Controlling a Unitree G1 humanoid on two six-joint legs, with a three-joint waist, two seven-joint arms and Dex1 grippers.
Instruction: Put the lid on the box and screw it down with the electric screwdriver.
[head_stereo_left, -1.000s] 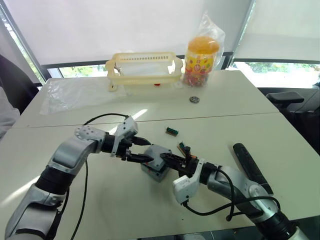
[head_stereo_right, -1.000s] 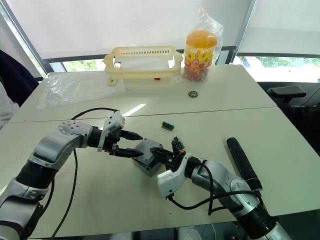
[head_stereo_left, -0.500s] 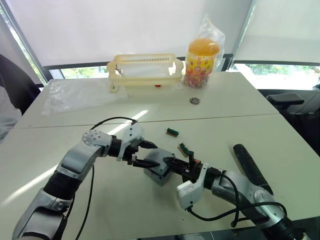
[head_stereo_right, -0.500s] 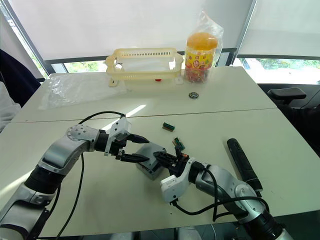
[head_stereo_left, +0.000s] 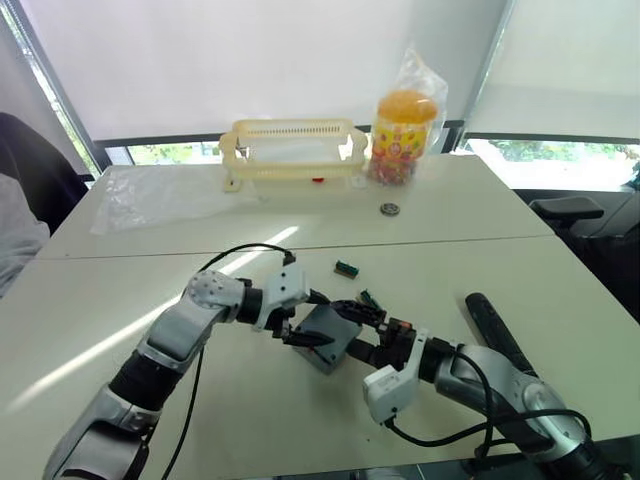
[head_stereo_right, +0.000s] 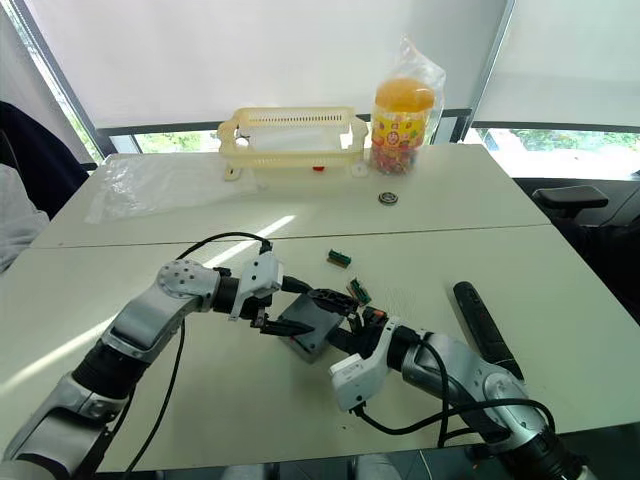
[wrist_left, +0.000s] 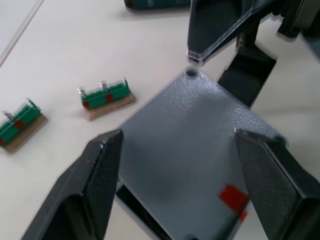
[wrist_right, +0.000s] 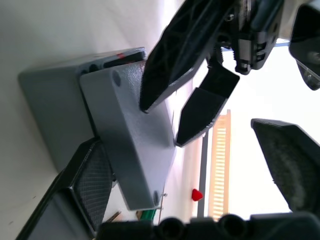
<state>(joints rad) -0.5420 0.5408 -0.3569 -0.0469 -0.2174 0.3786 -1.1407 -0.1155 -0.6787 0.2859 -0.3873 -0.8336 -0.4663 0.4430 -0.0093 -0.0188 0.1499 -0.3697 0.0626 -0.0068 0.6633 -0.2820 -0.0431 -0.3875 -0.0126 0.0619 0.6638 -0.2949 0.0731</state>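
step in hand: seating lid (wrist_left: 200, 145), tilted on box (wrist_right: 47, 112). left gripper (wrist_left: 182, 150) and right gripper (wrist_right: 200, 165) both spread beside it, released. next: close right gripper on lid; electric screwdriver (head_stereo_left: 497, 330) lies right of box.

No text, label, brand or number can be read on anything in these views.

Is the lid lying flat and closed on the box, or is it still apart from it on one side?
Apart on one side. In the right wrist view the lid sits tilted over the box, with a dark gap under its raised edge.
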